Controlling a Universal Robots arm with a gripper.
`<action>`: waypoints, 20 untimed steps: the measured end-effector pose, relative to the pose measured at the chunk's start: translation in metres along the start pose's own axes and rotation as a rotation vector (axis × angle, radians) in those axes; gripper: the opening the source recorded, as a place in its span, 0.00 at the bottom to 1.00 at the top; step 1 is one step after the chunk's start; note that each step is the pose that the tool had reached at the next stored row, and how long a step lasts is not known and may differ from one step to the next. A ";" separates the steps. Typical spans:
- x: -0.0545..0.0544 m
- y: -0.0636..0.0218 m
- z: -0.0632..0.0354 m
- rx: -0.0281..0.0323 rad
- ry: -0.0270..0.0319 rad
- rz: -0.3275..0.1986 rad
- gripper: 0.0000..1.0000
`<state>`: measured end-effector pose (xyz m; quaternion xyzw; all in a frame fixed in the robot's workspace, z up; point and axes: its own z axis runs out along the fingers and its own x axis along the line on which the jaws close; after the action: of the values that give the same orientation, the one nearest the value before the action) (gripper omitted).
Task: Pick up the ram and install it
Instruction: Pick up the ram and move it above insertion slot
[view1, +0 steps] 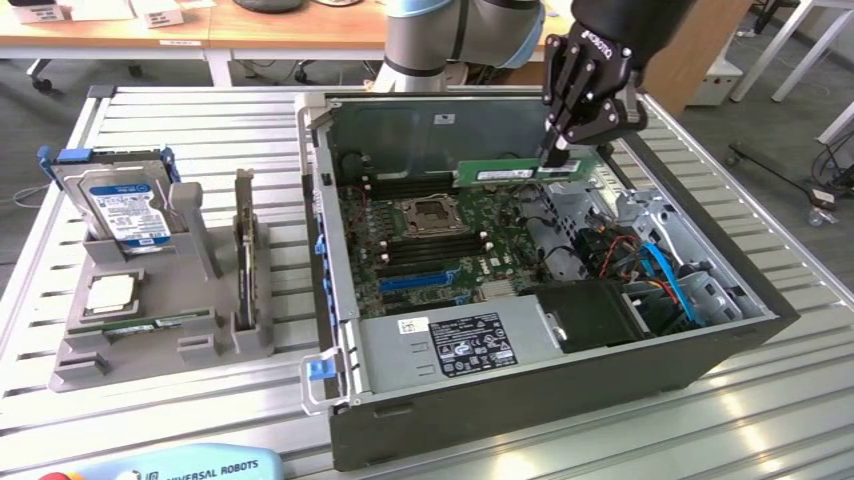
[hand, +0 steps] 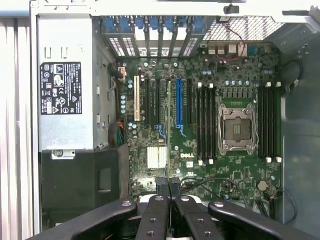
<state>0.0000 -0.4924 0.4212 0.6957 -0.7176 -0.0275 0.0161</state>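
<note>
The ram (view1: 521, 170) is a long green stick with a white label, held level and on edge above the open computer case (view1: 534, 400). My gripper (view1: 562, 156) is shut on its end toward the exterior view's right, over the back part of the motherboard (view1: 427, 240). In the wrist view the closed fingers (hand: 156, 186) pinch the ram (hand: 168, 125), which shows edge-on as a thin line over the board. Black memory slots (hand: 205, 125) lie beside the empty processor socket (hand: 237, 125), with more slots (hand: 270, 125) on its other side.
A grey holder (view1: 80, 365) on the exterior view's left carries a hard drive (view1: 127, 205), a square silver chip (view1: 110, 290) and an upright card (view1: 244, 250). Inside the case sit a power supply (view1: 447, 345), blue cables (view1: 667, 275) and a black shroud (view1: 594, 310).
</note>
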 end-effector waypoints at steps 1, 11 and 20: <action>0.000 0.0012 0.0001 0.0001 0.0005 -0.002 0.11; 0.000 0.0079 0.0005 0.0002 0.0044 -0.013 0.11; -0.020 0.0093 0.0016 0.0002 0.0043 -0.012 0.11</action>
<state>-0.0088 -0.4721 0.4204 0.7001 -0.7134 -0.0260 0.0174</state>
